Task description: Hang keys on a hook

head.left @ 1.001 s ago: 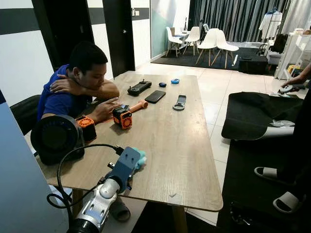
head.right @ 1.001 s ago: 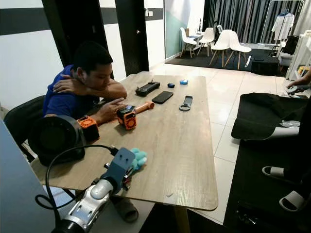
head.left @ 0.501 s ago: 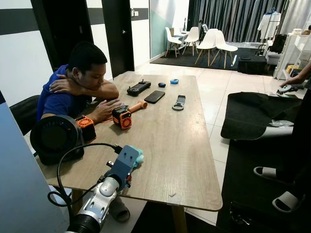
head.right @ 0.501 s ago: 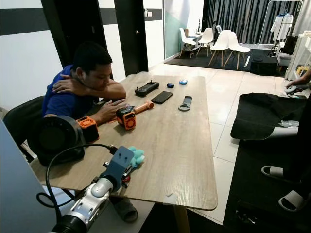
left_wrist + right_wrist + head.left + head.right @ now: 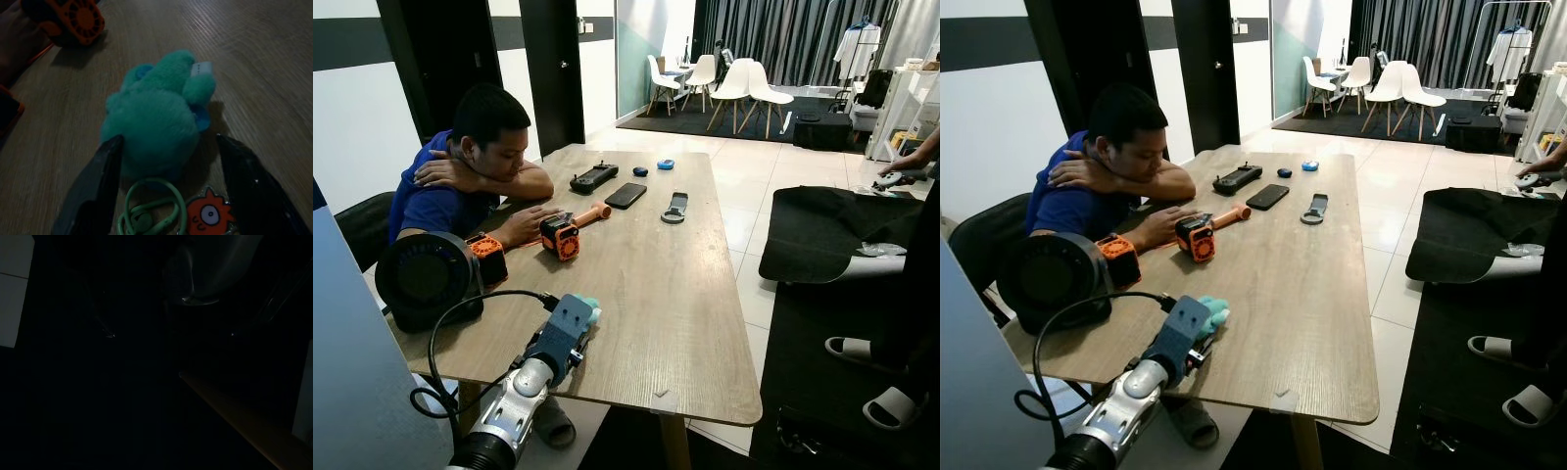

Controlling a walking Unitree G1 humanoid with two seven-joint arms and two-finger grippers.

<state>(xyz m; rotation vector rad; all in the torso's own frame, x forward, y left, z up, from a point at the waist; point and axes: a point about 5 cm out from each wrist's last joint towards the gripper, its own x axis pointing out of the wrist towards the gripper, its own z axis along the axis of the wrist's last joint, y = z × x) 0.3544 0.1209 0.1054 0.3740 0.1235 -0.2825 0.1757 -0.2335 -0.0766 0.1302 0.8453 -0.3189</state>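
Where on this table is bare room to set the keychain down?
The table is bare between the phone and the near edge. Crowded along the person's side: orange tools, black fan. Left gripper straddles the teal plush keychain.

Both eye views look forward and down from the robot's head along a wooden table (image 5: 666, 284), its length running toward 12 o'clock. They share the seated person (image 5: 475, 166) at 10 o'clock and white chairs (image 5: 1396, 88) far off at 1 o'clock. The left wrist view sits very close above the tabletop, facing a teal plush keychain (image 5: 156, 112). The right wrist view is nearly black; a pale curved shape (image 5: 205, 274) shows faintly.
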